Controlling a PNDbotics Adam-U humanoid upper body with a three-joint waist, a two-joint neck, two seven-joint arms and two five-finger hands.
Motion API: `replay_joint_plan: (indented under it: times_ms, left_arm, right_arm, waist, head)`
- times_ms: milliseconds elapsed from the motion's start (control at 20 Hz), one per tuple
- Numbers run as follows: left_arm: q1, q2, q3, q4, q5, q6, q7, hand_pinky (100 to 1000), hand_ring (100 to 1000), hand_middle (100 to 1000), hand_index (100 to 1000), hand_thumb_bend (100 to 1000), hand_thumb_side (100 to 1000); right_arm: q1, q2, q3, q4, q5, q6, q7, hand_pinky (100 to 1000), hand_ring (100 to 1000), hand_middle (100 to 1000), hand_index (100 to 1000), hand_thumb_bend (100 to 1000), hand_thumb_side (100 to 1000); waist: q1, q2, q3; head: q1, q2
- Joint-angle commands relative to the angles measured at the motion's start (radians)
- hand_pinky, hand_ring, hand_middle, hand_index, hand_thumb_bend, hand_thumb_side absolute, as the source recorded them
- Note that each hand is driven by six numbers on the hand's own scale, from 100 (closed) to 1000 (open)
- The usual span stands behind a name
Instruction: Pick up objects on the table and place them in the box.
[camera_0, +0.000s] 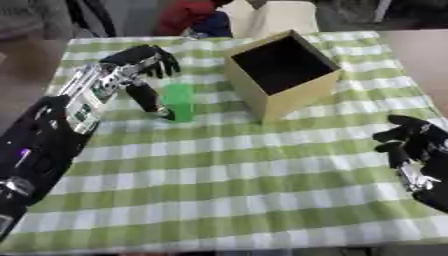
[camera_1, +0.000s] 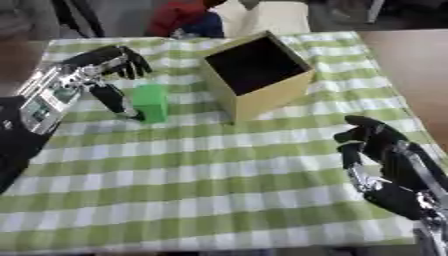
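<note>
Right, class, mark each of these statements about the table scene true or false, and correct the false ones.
1. The box is open at the top. True.
2. The green block lies inside the box. False: it stands on the checked cloth, left of the box.
3. The left hand is at the green block. True.
4. The right hand holds the box. False: it holds nothing, low at the right.
5. The cloth is plain red. False: green and white checks.
</note>
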Motion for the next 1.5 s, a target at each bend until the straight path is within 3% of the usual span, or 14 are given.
replay_joint_plan:
  times_ms: [50,700,1200,1500]
  left_arm:
    - [-0.026,0.006,0.010,0.016,-0.010,-0.006,0.001,666,621,610,768,789,128]
    - [-0.036,-0.032,0.031,0.099,-0.052,0.000,0.044,654,602,583,751,775,118]
    - [-0.037,-0.041,0.037,0.124,-0.074,0.001,0.068,627,535,498,699,762,100]
    - [-0.036,-0.041,0.040,0.118,-0.074,0.009,0.101,590,451,384,585,625,100]
  right_arm:
    - [-0.006,-0.014,-0.001,-0.009,-0.003,0.000,0.001,702,772,622,873,100,266]
    - [-0.007,-0.011,0.000,-0.007,-0.002,0.000,0.003,702,772,622,873,100,268]
    - [-0.008,-0.010,0.001,-0.007,-0.002,-0.001,0.005,702,772,622,873,100,270]
    - [-0.008,-0.010,0.002,-0.005,-0.001,-0.001,0.006,702,772,622,873,100,272]
  waist:
    - [-0.001,-0.013,-0.001]
    - [-0.003,-0.010,-0.005]
    - [-0.005,-0.009,-0.006]
    - [-0.005,-0.009,-0.005]
  head:
    - [0.005,0.005]
    - [0.007,0.005]
    - [0.005,0.005]
    - [0.004,0.005]
